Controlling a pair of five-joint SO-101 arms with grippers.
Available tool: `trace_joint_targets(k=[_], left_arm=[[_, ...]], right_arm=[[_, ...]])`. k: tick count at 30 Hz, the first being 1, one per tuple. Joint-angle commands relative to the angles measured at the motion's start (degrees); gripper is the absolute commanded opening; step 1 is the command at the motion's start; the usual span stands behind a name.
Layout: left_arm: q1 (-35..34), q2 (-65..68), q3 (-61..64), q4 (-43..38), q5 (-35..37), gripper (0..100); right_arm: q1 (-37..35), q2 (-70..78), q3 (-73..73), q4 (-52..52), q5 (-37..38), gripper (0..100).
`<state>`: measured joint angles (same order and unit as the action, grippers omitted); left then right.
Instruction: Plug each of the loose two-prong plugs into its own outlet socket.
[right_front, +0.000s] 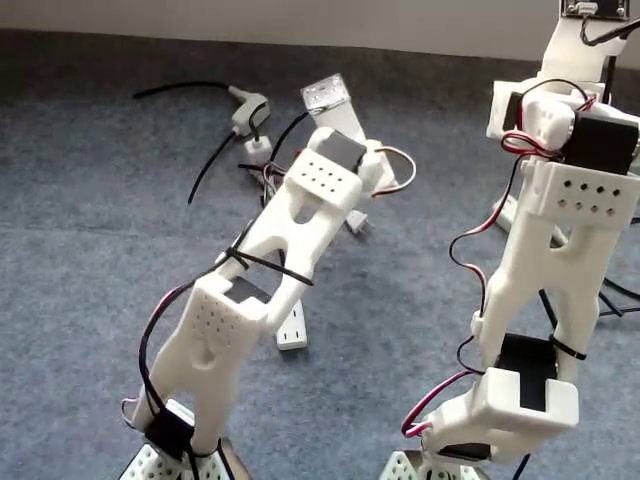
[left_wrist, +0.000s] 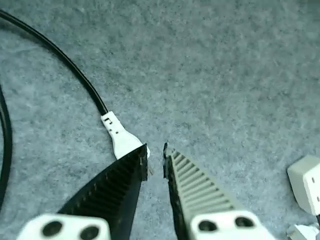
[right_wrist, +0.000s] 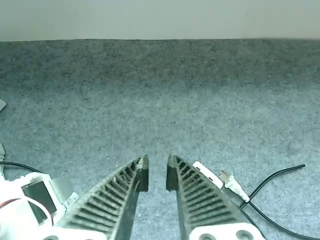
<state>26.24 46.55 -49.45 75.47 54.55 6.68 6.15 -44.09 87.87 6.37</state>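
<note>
Left wrist view is showing the left claw (left_wrist: 155, 159), narrowly spread, hovering just beside a white plug (left_wrist: 120, 140); grasping is likely needing a sideways shift, then closing.

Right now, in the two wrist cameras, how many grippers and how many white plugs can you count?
Grippers: 2, the left gripper and the right gripper.
White plugs on black cords: 2, the plug by the left gripper and the plug by the right gripper.
Total: 4
</note>
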Motion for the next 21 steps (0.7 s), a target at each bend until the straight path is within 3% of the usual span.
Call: trace_joint_targets(k=[1, 8, 21], left_arm=[[-0.7, 6.5, -15.2, 6.5, 1.6, 9], [-0.2, 14.5, -27.0, 18.1, 12.7, 24], [-3.3, 23.6, -34.6, 18.8, 14.8, 22]], right_arm=[[0.3, -0.9, -2.1, -0.9, -0.3, 8.0], [0.3, -0.9, -2.1, -0.9, -0.3, 8.0], [0.3, -0.9, -2.1, -0.8, -0.3, 8.0]])
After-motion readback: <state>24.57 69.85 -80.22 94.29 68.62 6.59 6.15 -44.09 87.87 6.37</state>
